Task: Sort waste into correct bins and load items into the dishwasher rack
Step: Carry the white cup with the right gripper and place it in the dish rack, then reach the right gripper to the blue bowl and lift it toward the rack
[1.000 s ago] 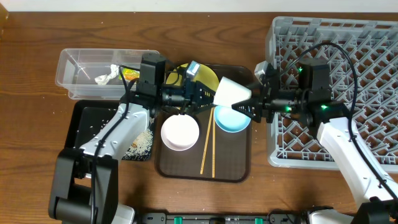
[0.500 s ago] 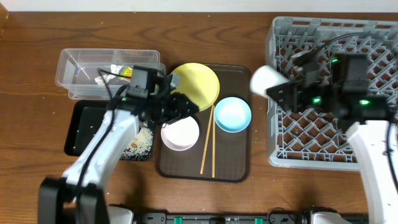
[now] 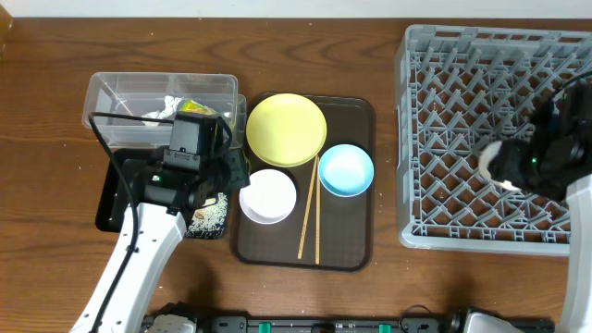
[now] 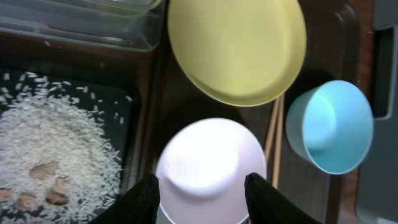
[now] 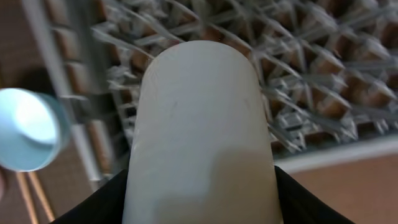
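Gripping, right side: the right gripper [image 5: 199, 202] has its fingers pressed against both flanks of the small white cup [image 5: 199, 118], which juts out ahead of them.
Cup position: held over the lattice of the dishwasher rack [image 3: 462, 83], towards the front of its middle. The blur hides whether it touches the pegs, so I judge it not yet set down.
Left side: the left gripper [image 4: 202, 199] is partly open and carries nothing. Its fingers hang on either side of the near rim of the pinkish-white bowl [image 4: 211, 162], and I see no contact.
Dishes around the left gripper: the bowl, the yellow plate [image 3: 286, 129], the light blue bowl [image 3: 345, 170] and the chopsticks [image 3: 308, 217] all lie on the brown serving tray [image 3: 356, 250]. The chopsticks run between the two bowls.
Waste: the snack wrapper [image 3: 197, 107] and the white tissue [image 3: 159, 113] sit inside the clear tub [image 3: 102, 102]. The rice scraps [image 4: 50, 143] are spread in the black tray [image 3: 116, 199], with a few brown bits among them.
Done, by my reading: the sorting looks finished, since no waste shows outside the two bins.
Left to do: release the cup into the rack, then load both bowls, the plate and the chopsticks. The rack shows no other dish yet.
Likely step in hand: seating the cup, while the left arm lines up on the pinkish-white bowl.
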### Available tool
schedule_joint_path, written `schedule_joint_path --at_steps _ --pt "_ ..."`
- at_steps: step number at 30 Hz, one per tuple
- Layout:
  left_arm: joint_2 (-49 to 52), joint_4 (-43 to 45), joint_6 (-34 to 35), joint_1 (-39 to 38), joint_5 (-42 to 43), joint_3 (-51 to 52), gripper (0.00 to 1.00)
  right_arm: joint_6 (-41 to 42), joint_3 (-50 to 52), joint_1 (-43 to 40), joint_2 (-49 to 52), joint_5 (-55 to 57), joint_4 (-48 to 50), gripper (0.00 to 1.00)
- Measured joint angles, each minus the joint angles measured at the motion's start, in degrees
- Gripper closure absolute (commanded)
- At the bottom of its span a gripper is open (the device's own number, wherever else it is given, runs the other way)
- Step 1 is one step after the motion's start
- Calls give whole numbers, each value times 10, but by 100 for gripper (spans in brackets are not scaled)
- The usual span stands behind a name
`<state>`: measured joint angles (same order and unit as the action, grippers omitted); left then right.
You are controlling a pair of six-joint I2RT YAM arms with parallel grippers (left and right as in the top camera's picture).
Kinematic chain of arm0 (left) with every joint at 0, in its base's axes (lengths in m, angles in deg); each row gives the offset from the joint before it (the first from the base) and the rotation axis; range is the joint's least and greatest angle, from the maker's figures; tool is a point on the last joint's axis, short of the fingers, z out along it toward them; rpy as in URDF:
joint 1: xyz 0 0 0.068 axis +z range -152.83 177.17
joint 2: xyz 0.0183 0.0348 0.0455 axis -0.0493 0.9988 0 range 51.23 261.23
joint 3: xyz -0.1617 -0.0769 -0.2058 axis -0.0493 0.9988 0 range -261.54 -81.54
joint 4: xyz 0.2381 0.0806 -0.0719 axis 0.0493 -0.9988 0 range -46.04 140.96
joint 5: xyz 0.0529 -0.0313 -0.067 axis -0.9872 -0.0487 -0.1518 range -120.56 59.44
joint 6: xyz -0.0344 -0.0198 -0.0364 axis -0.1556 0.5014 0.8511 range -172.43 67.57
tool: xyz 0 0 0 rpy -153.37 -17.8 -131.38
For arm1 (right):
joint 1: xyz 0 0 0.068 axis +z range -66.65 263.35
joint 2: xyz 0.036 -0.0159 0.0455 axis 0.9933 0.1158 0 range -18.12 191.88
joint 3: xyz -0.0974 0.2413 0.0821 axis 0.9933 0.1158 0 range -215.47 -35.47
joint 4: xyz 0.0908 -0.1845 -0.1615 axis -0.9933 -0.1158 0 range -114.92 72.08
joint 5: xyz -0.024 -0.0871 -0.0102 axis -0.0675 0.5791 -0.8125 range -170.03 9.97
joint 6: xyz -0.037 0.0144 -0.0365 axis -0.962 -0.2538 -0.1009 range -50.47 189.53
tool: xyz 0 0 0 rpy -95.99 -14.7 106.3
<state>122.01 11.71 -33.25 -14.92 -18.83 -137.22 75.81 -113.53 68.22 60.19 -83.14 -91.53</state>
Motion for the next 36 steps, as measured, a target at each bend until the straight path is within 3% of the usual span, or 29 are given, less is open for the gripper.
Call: schedule_joint_path --at_steps 10,12,15,16,19,29,36 --pt "0 -9 0 0 -14 0 52 9 0 -12 106 25 -30 53" --pt "0 -9 0 0 -15 0 52 9 0 -12 125 27 -30 40" --pt "0 -9 0 0 -15 0 52 14 0 -12 152 28 -29 4" --pt "0 -9 0 0 -15 0 51 13 0 -12 161 28 -29 1" --pt "0 -10 -2 0 -16 0 46 14 0 -12 177 29 -29 1" --pt "0 -19 -2 0 -16 0 44 10 -38 -12 180 9 -18 3" --pt "1 -22 -2 0 -16 0 44 -78 -123 19 136 -171 88 11"
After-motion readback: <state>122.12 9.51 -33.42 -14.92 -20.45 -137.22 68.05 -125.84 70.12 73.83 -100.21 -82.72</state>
